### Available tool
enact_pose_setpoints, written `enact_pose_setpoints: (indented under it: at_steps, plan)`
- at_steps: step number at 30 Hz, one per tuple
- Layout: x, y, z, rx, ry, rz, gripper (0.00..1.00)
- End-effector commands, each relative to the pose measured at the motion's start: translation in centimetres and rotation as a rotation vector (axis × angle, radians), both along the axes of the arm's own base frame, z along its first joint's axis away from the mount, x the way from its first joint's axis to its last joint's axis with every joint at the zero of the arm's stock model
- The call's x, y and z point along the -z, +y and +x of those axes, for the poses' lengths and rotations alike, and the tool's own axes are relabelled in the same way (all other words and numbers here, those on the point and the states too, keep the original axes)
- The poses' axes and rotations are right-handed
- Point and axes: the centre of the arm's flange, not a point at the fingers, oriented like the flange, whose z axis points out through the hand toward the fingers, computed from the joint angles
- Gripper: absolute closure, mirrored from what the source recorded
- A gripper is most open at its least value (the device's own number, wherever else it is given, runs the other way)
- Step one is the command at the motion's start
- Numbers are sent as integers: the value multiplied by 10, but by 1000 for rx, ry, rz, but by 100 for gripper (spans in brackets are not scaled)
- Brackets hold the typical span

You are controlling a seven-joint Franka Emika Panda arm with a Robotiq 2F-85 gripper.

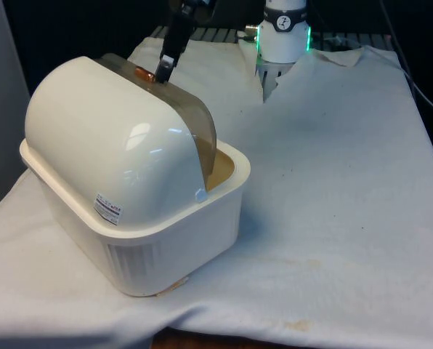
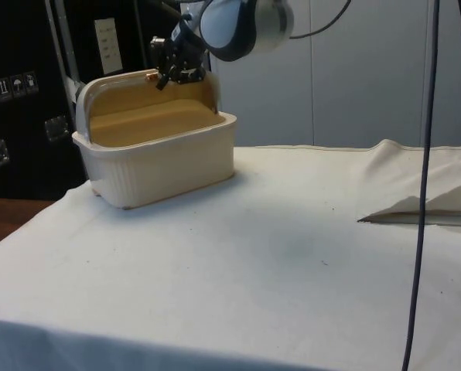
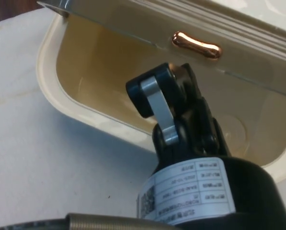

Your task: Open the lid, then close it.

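The black pincer (image 1: 163, 70) hovers at the raised edge of a cream bread box's (image 1: 151, 240) roll-top lid (image 1: 195, 116), its fingers drawn close together just below the small copper handle (image 3: 196, 44); in the wrist view the tips appear to hold nothing, and whether they touch the lid's edge cannot be told. The smoky translucent lid sits rolled well back into the rounded white hood (image 1: 107, 138), leaving the tan interior (image 2: 149, 124) open to the side camera, so the opening half of the job looks done and the closing half not yet begun. In the front view the bread box stands at about 8 o'clock on the white-clothed bench (image 1: 333, 189), with the pincer at 12 o'clock from the box's centre. The risk from here is a slip: a push that lands beside the slim, glossy handle rather than on it could skate off the curved plastic and leave the lid half shut. A stroke pressed too low could also drag the light box across the loose cloth, or jam the lid in its track
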Motion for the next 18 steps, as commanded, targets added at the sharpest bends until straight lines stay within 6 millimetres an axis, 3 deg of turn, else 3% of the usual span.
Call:
enact_pose_setpoints:
  at_steps: [1, 18]
  plan:
    - [-1, -4, 1, 18, -13, 1, 100]
    - [-11, -7, 3, 49, -46, 23, 100]
